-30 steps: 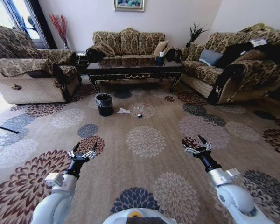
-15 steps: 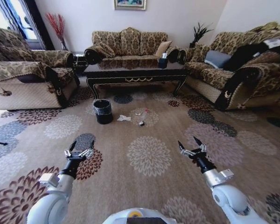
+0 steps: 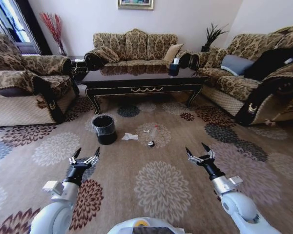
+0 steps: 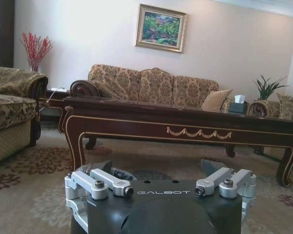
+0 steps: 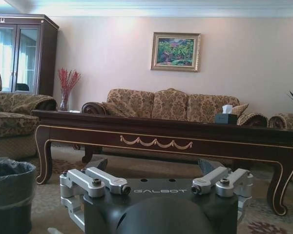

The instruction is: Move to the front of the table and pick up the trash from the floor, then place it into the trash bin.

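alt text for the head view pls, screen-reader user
Both grippers, left gripper and right gripper, hover open and empty over the floor; ahead lie the trash and trash bin before the table.

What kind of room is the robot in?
It looks like a living room: patterned sofas stand around a long dark coffee table, with a flowered carpet underfoot and a framed picture on the wall.
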